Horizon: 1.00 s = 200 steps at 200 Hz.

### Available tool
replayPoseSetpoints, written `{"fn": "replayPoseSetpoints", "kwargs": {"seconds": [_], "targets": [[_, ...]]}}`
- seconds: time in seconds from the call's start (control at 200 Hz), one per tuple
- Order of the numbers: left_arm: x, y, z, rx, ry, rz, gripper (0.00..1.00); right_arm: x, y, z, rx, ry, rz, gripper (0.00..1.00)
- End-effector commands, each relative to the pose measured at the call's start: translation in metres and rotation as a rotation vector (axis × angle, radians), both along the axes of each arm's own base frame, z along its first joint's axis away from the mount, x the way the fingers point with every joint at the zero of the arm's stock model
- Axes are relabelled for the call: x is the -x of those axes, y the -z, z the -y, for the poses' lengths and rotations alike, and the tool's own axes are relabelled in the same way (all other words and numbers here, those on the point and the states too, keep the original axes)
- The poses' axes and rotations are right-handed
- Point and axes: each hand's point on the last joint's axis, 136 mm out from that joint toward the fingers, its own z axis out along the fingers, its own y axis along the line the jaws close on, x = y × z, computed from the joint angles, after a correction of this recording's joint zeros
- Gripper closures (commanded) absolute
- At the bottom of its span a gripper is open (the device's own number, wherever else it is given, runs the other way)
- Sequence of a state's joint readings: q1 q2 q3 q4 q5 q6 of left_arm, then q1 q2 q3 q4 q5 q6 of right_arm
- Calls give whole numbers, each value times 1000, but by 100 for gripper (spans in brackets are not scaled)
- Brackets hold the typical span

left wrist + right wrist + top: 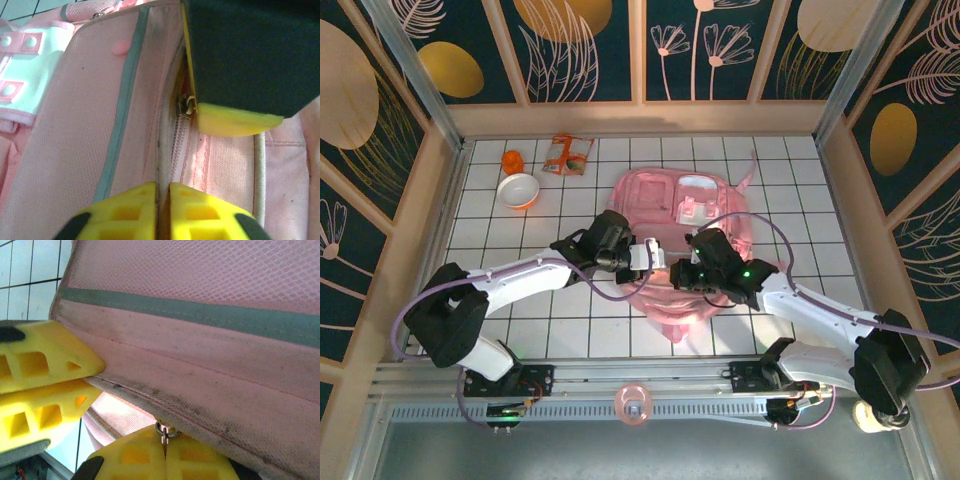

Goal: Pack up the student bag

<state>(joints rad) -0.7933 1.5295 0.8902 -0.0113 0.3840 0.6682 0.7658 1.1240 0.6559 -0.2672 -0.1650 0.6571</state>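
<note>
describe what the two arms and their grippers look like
The left arm and right arm are built of white links with bulky black joint housings. A purple cable loops along each. The left gripper and right gripper have bright yellow fingers with square cut-outs, black at their bases. A green light glows near the right wrist.

I've got the student bag lying mid-frame on the table, top cam. Upper left: a bowl, w/ a small container just above it in frame & a packet to that container's right, all well apart from the bag. Left gripper reaches in from the left, right gripper from the right. They meet over the bag's middle, close together. Right wrist cam: zip pull sits btwn the right gripper's tips at bottom centre. Bag edge sits btwn the left fingers at frame left.
</note>
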Motion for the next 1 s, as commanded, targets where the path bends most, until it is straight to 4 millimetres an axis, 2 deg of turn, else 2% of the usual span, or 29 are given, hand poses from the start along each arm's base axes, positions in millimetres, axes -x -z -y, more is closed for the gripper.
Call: {"fn": "replayPoseSetpoints", "kwargs": {"seconds": [0.0,0.125,0.385,0.54,0.651,0.706,0.831,0.906,0.996], "targets": [[-8,-4,-6,3,-57,12,98,-7,-18,-1,-36,-13,57,100],[-11,-2,-13,-9,-101,13,100,-7,-16,6,-17,-9,50,100],[-19,-3,-38,0,-185,18,100,-11,-9,39,76,52,38,100],[-20,-2,-47,-11,-211,22,100,-11,-6,44,91,55,28,100],[-18,-5,-48,-17,-203,16,100,-12,-11,36,51,35,38,100],[-15,-7,-47,-20,-186,0,90,-12,-14,30,24,18,42,100],[4,-20,-34,5,-75,-43,57,-13,-19,21,-19,-7,51,100],[9,-29,-23,25,-50,-24,47,-15,-21,20,-24,-8,56,100],[8,-39,-8,54,-44,7,43,-15,-21,20,-23,-5,57,100]]}}
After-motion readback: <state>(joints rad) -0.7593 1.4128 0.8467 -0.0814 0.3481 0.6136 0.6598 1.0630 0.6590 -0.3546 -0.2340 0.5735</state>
